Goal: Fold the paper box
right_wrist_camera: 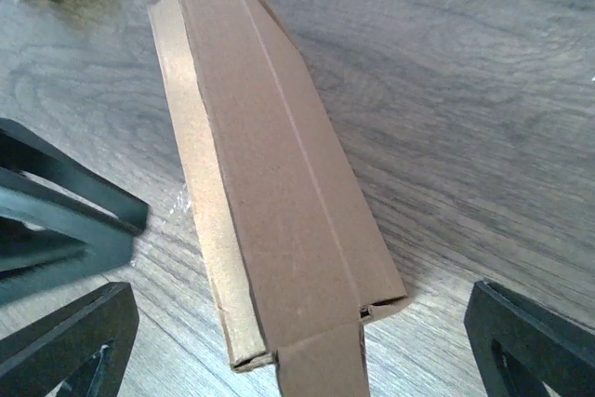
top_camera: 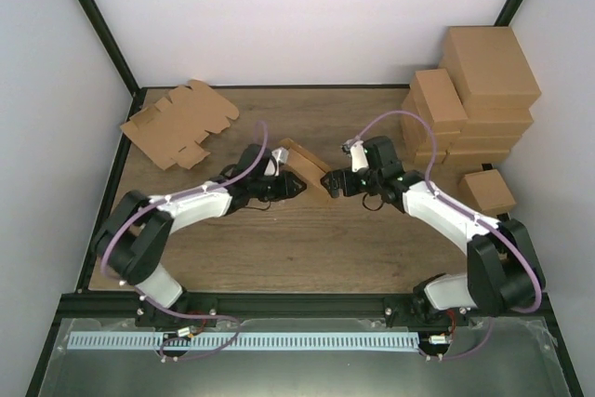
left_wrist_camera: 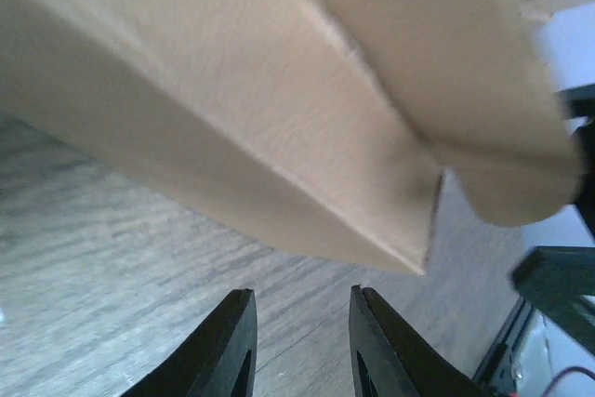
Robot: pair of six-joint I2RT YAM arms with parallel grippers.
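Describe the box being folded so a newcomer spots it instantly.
Start at the wooden table centre, where the left gripper and right gripper nearly meet. The paper box lies between them: one thin, partly folded brown piece, unlike the flat blanks far left or cartons stacked right.

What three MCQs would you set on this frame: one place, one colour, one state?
1. Where is the box?
A. far-left corner
B. centre, between the left gripper and the right gripper
C. near edge

2. What colour are the cables?
A. purple
B. green
C. orange

3. How is the right gripper?
A. shut on the box
B. shut, empty
C. open, box between its fingers

Key: 1 B, the top view shows the box between the two grippers. 2 A, the top view shows purple loops. 3 C, the right wrist view shows the fingers wide apart on either side of the box, not touching it.
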